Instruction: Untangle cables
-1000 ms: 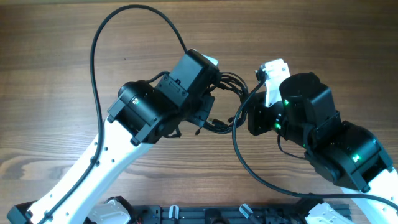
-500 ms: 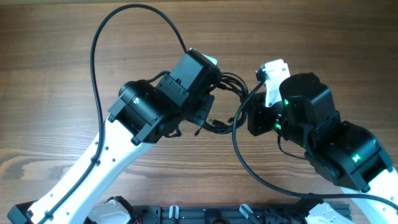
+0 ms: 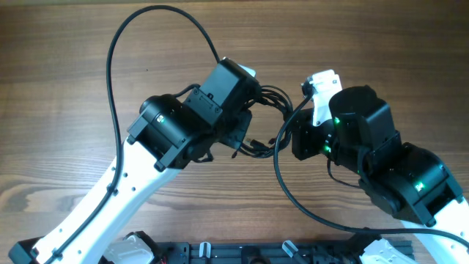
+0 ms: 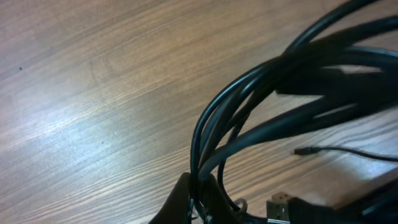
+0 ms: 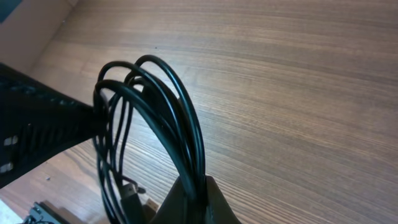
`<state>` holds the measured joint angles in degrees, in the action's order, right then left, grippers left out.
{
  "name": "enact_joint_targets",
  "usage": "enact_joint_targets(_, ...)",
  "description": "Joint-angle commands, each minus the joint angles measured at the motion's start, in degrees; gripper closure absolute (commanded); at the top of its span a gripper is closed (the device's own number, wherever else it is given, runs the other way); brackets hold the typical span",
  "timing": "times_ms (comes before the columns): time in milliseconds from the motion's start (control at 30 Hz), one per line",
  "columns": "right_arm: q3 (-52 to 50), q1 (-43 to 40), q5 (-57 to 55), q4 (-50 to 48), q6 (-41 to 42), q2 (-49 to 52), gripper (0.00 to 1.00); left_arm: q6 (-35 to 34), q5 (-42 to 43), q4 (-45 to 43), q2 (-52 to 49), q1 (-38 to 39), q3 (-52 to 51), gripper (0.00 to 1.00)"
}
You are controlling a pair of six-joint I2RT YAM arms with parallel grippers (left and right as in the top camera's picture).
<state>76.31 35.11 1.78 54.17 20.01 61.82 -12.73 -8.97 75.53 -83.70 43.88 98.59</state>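
Observation:
The cables [image 3: 270, 99] are a bundle of thin black cords held above the wooden table between the two arms at the middle of the overhead view. My left gripper [image 4: 198, 198] is shut on several strands of the cables [image 4: 267, 99]; a silvery plug [image 4: 280, 205] hangs beside it. My right gripper [image 5: 196, 190] is shut on the looped cables [image 5: 174, 106], which rise in a coil from its fingers. In the overhead view the left gripper [image 3: 245, 136] and the right gripper [image 3: 289, 132] sit close together, mostly hidden by the arm bodies.
The thick black robot wire [image 3: 121, 44] arcs over the table's back left. Another thick wire [image 3: 293, 198] loops in front of the right arm. A black rail [image 3: 242, 253] runs along the near edge. The wooden table [image 3: 381, 37] surrounds both arms.

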Motion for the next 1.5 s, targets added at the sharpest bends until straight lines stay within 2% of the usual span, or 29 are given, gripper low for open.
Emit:
enact_joint_targets(0, 0.48, 0.17, -4.39, -0.13, -0.48, 0.22, 0.96, 0.11, 2.45, 1.2, 4.46, 0.28, 0.66, 0.96)
enact_joint_targets(300, 0.48, 0.17, -8.31, -0.13, -0.48, 2.34, 0.96, 0.57, 15.32, 2.75, 13.44, 0.28, 0.66, 0.96)
enact_joint_targets(533, 0.48, 0.17, -8.48, -0.31, 0.0, 5.16, 0.96, 0.52, 20.52, 1.75, 16.33, 0.28, 0.66, 0.96)
enact_joint_targets(633, 0.48, 0.17, -8.46, -0.28, 0.15, 5.11, 0.96, 0.55, 19.76, 0.7, 16.26, 0.26, 0.66, 0.96)
enact_joint_targets(833, 0.48, 0.17, -4.85, -0.59, 0.13, 4.9, 0.96, 0.31, 5.79, 3.19, 12.74, 0.26, 0.63, 0.96)
enact_joint_targets(900, 0.5, 0.17, -4.74, -1.55, -0.04, 3.78, 0.96, 0.31, 3.63, 4.98, 9.68, 0.26, 0.63, 0.96)
enact_joint_targets(1133, 0.5, 0.17, -4.83, -1.95, -0.59, 0.07, 0.96, 0.31, 3.13, 5.29, -3.19, 0.31, 0.63, 0.96)
enact_joint_targets(1267, 0.48, 0.17, -4.81, -1.36, -0.59, 0.26, 0.96, 0.31, 3.1, 4.39, -5.14, 0.98, 0.63, 0.96)
enact_joint_targets(1300, 0.5, 0.17, -4.83, -1.25, -0.59, 0.26, 0.96, 0.31, 3.1, 3.76, -5.11, 1.03, 0.63, 0.59)
enact_joint_targets(1333, 0.48, 0.17, -4.83, -1.2, -0.59, 0.26, 0.96, 0.31, 3.1, 3.54, -5.11, 1.03, 0.63, 0.56)
enact_joint_targets(1367, 0.5, 0.17, -4.83, -1.18, -0.59, 0.26, 0.96, 0.31, 3.08, 3.32, -5.05, 1.03, 0.66, 0.45)
enact_joint_targets(1467, 0.5, 0.17, -5.03, -1.18, -0.98, 0.26, 0.96, 0.31, 2.84, 3.21, -4.02, 1.01, 0.66, 0.34)
